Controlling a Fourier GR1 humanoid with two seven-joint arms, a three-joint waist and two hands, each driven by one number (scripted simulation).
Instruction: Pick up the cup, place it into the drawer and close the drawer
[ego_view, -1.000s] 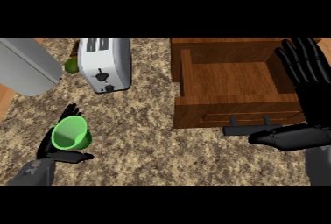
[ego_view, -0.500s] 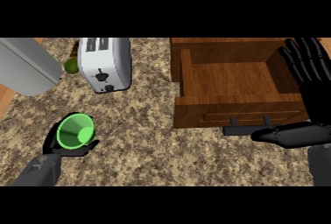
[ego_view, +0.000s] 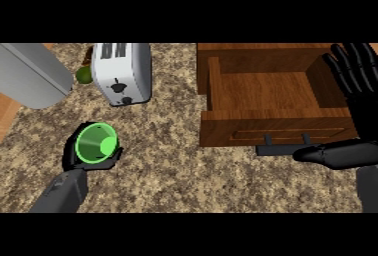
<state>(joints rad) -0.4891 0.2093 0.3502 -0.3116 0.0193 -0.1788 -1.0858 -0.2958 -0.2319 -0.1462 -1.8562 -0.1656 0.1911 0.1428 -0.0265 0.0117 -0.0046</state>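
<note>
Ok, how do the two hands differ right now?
The left hand is curled round the green cup low at the left of the counter; the right hand holds nothing. The left hand's fingers wrap the cup, while the right hand's are straight and point up. The left hand lies well away from the open drawer; the right hand shows beside the drawer's right side. Both are black on grey forearms.

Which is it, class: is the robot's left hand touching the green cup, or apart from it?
Touching. The head view shows the left hand curled round the green cup, black fingers wrapping its rim on both sides with no gap.
</note>
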